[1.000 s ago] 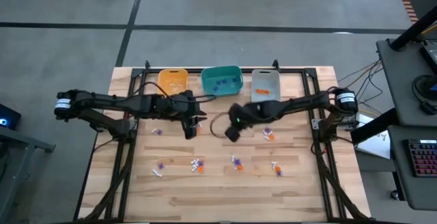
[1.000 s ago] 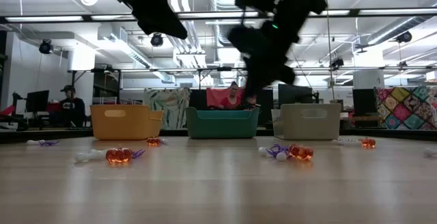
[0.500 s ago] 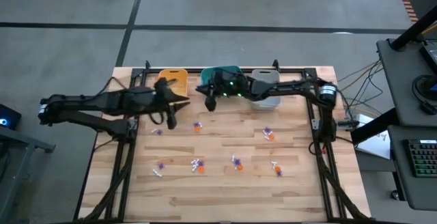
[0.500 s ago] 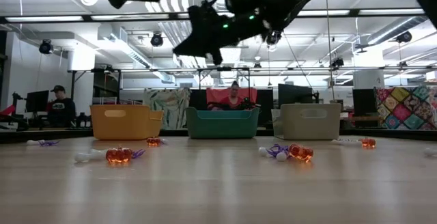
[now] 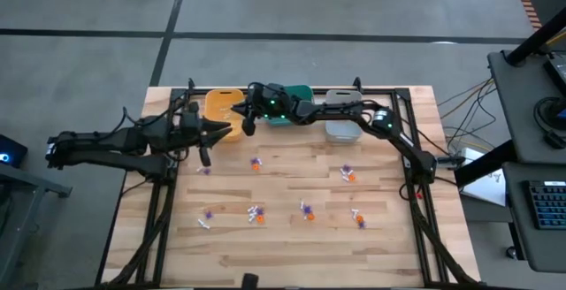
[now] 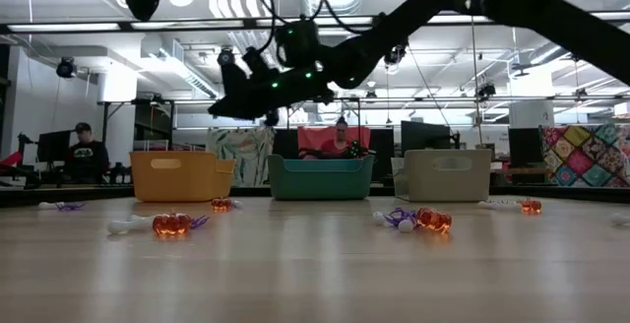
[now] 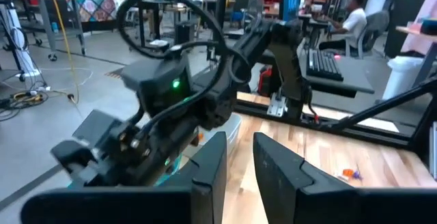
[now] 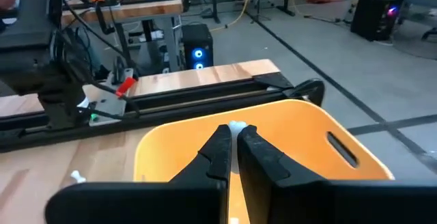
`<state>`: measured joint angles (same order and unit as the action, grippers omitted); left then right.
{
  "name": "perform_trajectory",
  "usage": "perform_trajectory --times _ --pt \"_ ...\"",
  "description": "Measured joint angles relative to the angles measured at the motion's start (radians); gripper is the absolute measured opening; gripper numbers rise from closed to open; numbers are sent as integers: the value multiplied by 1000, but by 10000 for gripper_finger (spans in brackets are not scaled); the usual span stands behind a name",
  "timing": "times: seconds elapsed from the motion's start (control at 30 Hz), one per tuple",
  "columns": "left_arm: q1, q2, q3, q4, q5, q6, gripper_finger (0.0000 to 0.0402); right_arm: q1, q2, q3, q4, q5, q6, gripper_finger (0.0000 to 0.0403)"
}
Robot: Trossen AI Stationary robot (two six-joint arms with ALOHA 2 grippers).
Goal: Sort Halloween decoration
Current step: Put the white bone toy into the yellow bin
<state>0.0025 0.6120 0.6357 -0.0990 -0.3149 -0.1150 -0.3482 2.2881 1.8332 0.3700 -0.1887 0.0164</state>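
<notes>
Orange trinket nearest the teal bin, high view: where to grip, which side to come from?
Take the orange trinket across its rounded body, coming straight down from above. It is tiny and sits low on the table, so a sideways approach would probably push it along rather than catch it.

Three bins in a row along table's [image 5: 398,237] far edge: left bin [image 5: 222,106], middle bin [image 5: 296,95], right bin [image 5: 343,131]. Trinkets [image 5: 256,213] scattered on table before them. Right gripper [image 5: 240,115] above left bin; left gripper [image 5: 204,156] just left-front of it.
</notes>
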Motion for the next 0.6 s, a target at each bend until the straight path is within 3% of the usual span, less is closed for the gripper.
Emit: perform_trajectory --times 0.23,0.37,0.6 --pt "0 -20 -8 3 0 0 57 1 99 186 -168 2 61 12" --pt "0 -13 -8 3 0 -3 57 1 117 218 -223 5 92 18" --pt "0 2 -8 2 0 -26 57 1 117 221 -259 5 102 72"
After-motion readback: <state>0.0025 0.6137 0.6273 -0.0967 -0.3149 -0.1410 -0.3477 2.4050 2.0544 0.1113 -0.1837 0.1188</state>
